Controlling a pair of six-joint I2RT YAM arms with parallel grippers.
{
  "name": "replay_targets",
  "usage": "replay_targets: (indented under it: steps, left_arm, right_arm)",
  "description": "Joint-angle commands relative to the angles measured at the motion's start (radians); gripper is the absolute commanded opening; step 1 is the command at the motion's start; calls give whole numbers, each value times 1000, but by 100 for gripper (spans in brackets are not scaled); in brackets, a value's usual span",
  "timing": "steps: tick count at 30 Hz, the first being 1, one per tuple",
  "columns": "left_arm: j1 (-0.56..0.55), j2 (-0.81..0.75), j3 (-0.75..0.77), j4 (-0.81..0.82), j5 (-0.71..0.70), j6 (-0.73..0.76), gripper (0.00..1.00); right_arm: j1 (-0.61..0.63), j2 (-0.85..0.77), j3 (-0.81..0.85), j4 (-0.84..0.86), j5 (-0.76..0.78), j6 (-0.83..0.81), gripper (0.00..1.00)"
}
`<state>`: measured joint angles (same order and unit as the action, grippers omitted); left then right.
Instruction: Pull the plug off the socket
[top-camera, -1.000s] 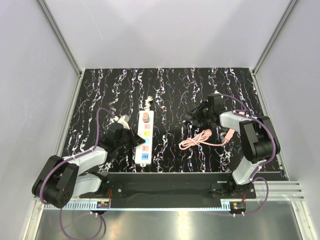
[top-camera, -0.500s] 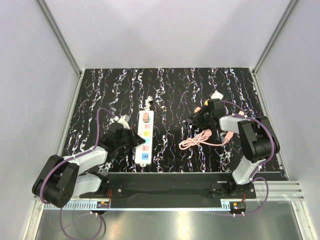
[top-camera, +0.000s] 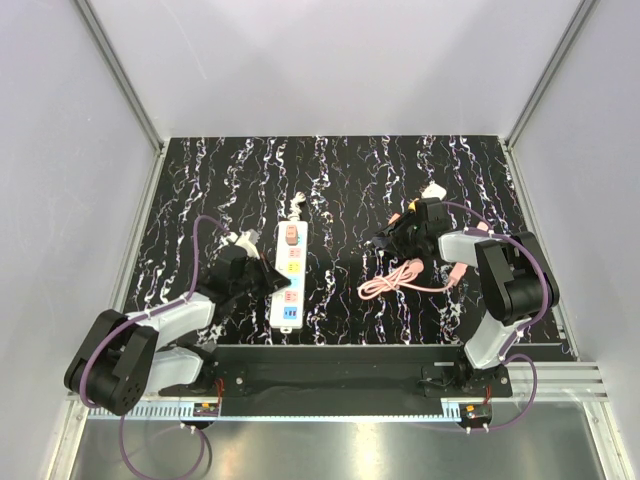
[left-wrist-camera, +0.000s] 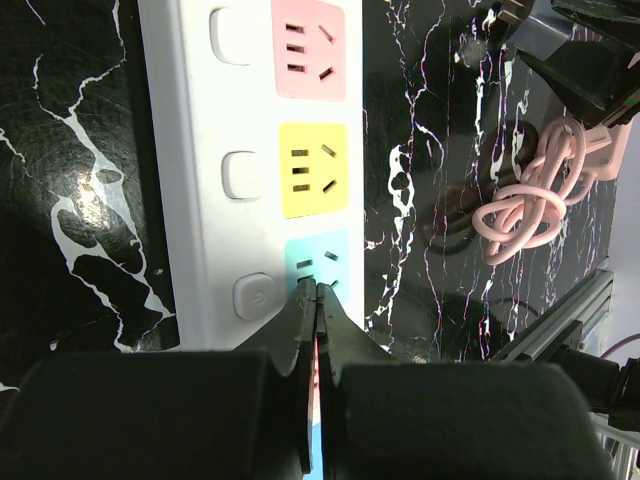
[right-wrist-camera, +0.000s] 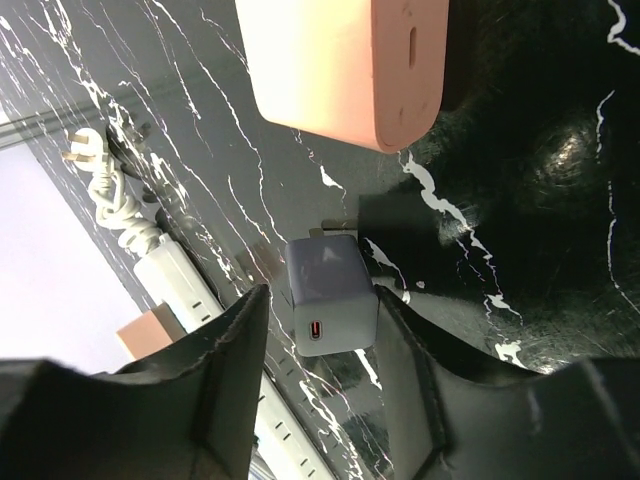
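Black marbled tabletop (top-camera: 340, 170). Your left gripper (left-wrist-camera: 316, 290), closed on nothing, pins the power strip (left-wrist-camera: 190, 150) under its tips; your right gripper (right-wrist-camera: 322, 312), open, straddles the unplugged dark grey cube adapter (right-wrist-camera: 325, 285). Lift clear without nudging it.

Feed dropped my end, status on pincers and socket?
Left pincer shut, tips on socket by blue outlet. Right pincer open around dark grey cube adapter, apart from socket. Pink cable coiled nearby, not blocking.

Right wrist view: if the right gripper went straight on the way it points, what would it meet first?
Probably the cube adapter, lying on the table just ahead between the open fingers of the right gripper. The pink block sits farther on. Depth is unclear; the table could come first.
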<state>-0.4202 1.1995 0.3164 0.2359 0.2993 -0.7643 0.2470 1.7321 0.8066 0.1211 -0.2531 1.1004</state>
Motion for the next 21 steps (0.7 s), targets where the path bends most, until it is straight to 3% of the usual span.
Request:
replay_targets:
  steps: [1, 6, 12, 21]
  left_arm:
    - [-3, 31, -46, -155, -43, 36, 0]
    - [-3, 31, -50, -155, -42, 36, 0]
    - [-5, 34, -56, -147, -40, 36, 0]
    - [-3, 43, -54, -129, -34, 28, 0]
  right_arm:
    - [6, -40, -4, -6, -14, -5, 54]
    - [8, -89, -3, -38, -18, -22, 58]
    - [11, -193, 28, -245, 24, -100, 67]
    - [70, -244, 242, -529, 101, -335, 70]
